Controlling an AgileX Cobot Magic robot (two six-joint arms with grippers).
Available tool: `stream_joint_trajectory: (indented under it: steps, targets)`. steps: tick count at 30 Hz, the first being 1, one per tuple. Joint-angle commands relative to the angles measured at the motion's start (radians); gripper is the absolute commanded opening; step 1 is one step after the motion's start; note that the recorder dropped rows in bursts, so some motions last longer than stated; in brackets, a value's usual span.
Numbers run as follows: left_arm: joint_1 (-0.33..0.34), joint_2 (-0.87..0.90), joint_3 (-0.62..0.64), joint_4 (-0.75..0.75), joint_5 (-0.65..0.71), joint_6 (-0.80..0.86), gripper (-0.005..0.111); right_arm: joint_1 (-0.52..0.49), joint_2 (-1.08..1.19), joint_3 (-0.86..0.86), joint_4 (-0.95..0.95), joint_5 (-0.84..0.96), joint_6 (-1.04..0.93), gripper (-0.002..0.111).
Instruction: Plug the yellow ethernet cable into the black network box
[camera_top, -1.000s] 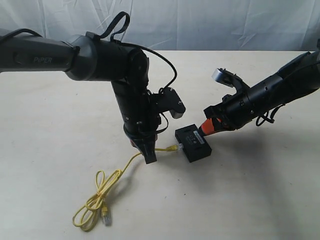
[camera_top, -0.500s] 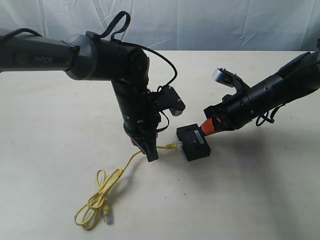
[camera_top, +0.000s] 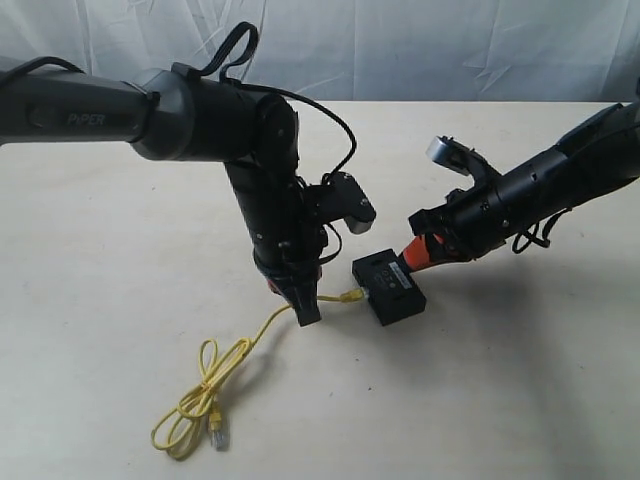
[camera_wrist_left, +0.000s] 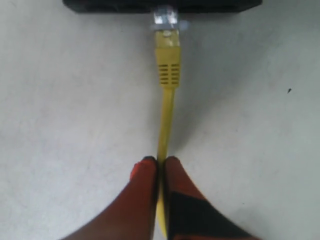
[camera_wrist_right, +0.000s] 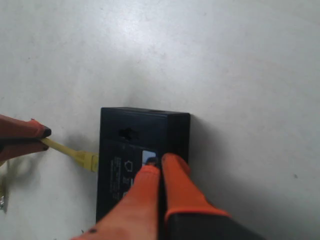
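Observation:
The black network box (camera_top: 388, 286) lies flat on the table's middle, also seen as a black box (camera_wrist_right: 142, 160) under the right wrist. The yellow ethernet cable (camera_top: 235, 360) runs from a loop at the front left to its clear plug (camera_wrist_left: 166, 16), which meets the box's side edge (camera_wrist_left: 100, 5). My left gripper (camera_top: 305, 312) (camera_wrist_left: 160, 162) is shut on the yellow cord a short way behind the plug boot (camera_wrist_left: 168, 60). My right gripper (camera_top: 408, 257) (camera_wrist_right: 161, 161) is shut, its orange fingertips pressing on the box's top near the white label (camera_wrist_right: 148, 157).
A white cloth backdrop (camera_top: 400, 45) hangs behind the pale table (camera_top: 500, 400). The cable's free plug (camera_top: 217, 437) rests by the loop at the front left. The left arm's black cables (camera_top: 330, 130) arch over the arm itself.
The left gripper has carried the cord slightly right toward the box, and the plug still sits at its side. The loop has dragged a little rightward. The right gripper holds still.

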Motion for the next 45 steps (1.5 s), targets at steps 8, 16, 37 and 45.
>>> stream_joint_trajectory:
  steps: [8, 16, 37, 45]
  targets:
    - [-0.005, -0.001, -0.004, -0.050, -0.069, 0.015, 0.000, 0.001, 0.000, -0.002, 0.008, 0.072, 0.004, -0.001]
    - [-0.005, -0.001, -0.004, -0.074, -0.114, 0.015, 0.000, 0.034, 0.000, -0.002, 0.005, 0.065, 0.048, -0.001]
    - [-0.003, -0.001, -0.004, 0.011, -0.089, 0.015, 0.000, 0.030, -0.006, -0.002, -0.106, -0.008, 0.150, -0.001]
    - [-0.003, -0.001, -0.004, 0.011, -0.117, 0.015, 0.000, 0.063, -0.006, -0.002, -0.079, 0.014, 0.150, -0.001]
